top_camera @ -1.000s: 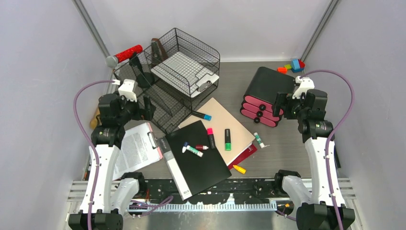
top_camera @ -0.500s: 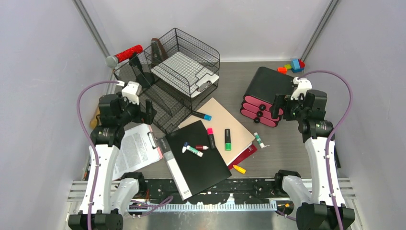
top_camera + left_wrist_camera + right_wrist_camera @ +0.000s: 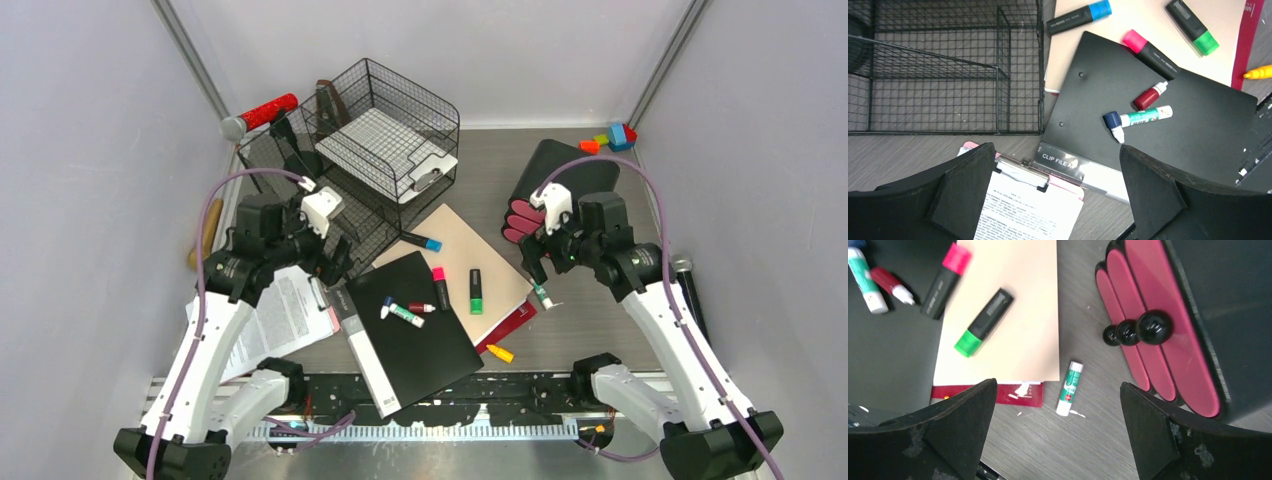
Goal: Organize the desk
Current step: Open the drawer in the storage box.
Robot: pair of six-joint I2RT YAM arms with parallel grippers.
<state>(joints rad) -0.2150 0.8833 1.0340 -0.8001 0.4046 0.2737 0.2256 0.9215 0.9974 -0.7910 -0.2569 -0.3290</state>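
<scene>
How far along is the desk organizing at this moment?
Nothing looks done: markers lie loose on the black clip file and tan folder, and a glue stick lies on the desk. Both the left hand and right hand are open and empty, above the clutter. All sorting is left.

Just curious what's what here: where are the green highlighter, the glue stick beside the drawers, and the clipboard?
green highlighter [image 3: 984, 322], right wrist view, mid-barrel.
glue stick [image 3: 1068, 388], right wrist view, green label.
clipboard [image 3: 1020, 173], left wrist view, metal clip.
</scene>
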